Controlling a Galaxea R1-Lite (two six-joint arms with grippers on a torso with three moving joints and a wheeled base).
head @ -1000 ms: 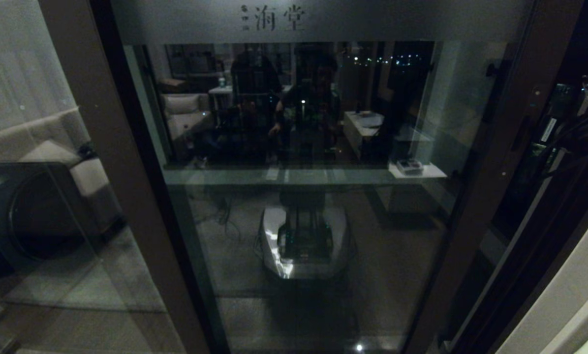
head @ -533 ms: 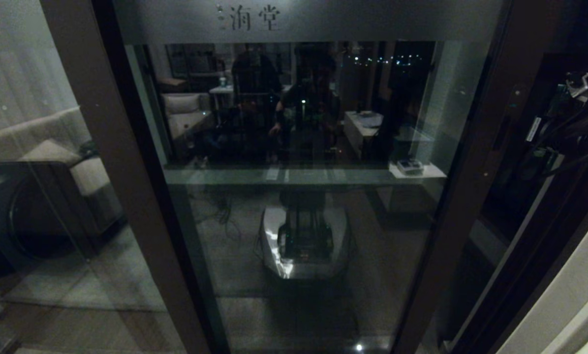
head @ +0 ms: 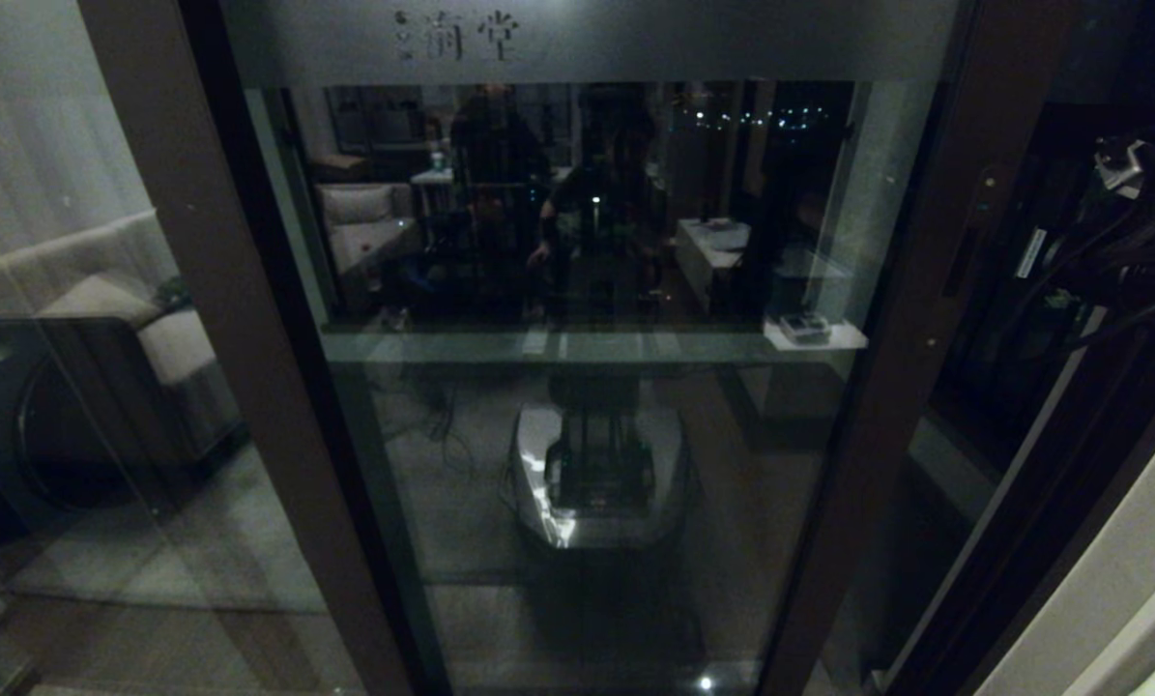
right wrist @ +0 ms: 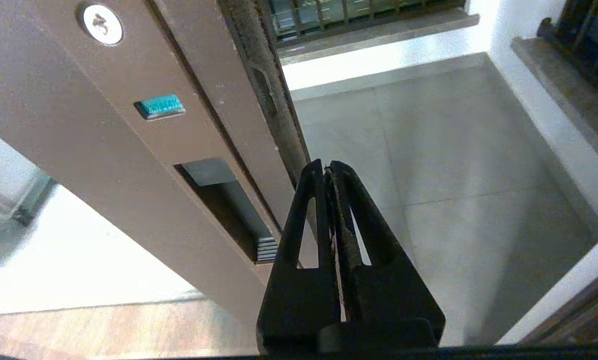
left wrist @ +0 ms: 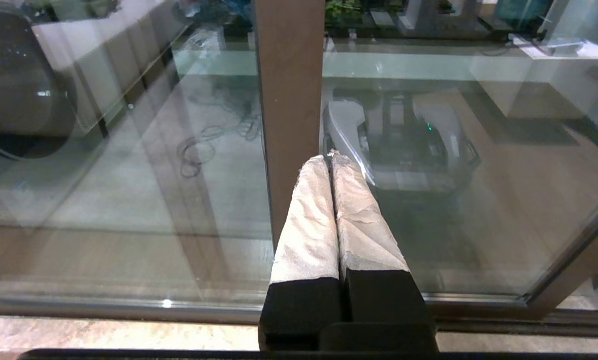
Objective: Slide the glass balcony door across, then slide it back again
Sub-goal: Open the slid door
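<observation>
Broadly, the glass balcony door [head: 587, 387] fills the head view from frosted band to floor, its dark brown handle stile [head: 910, 319] standing right of centre with a gap of open balcony beyond it, so the pane is judged to be partway along its track. Its other brown stile [left wrist: 288, 100] is seen close ahead of the left gripper [left wrist: 330, 156], whose cloth-wrapped fingers [left wrist: 309, 220] are pressed together on nothing; that arm is held low before the glass and looks idle. At the open edge the right gripper [right wrist: 327, 167] is placed just beside the stile's edge, near the brush seal [right wrist: 263, 80], with its black fingers [right wrist: 304, 220] closed flat against each other and nothing pinched between them. Whether the tips actually bear on the edge cannot be told. The main risk is judged to be a slip: a push is given by narrow closed tips on a thin edge, and if the line of force drifts off the stile, contact could be lost and the door left short of its travel. A second risk is that the tips are dragged into the seal or caught in the recessed handle [right wrist: 228, 210] just beside them. Lastly, the small teal tab [right wrist: 159, 106] and the round lock cylinder [right wrist: 101, 23] on the stile could be scraped if the gripper rides up its face.
</observation>
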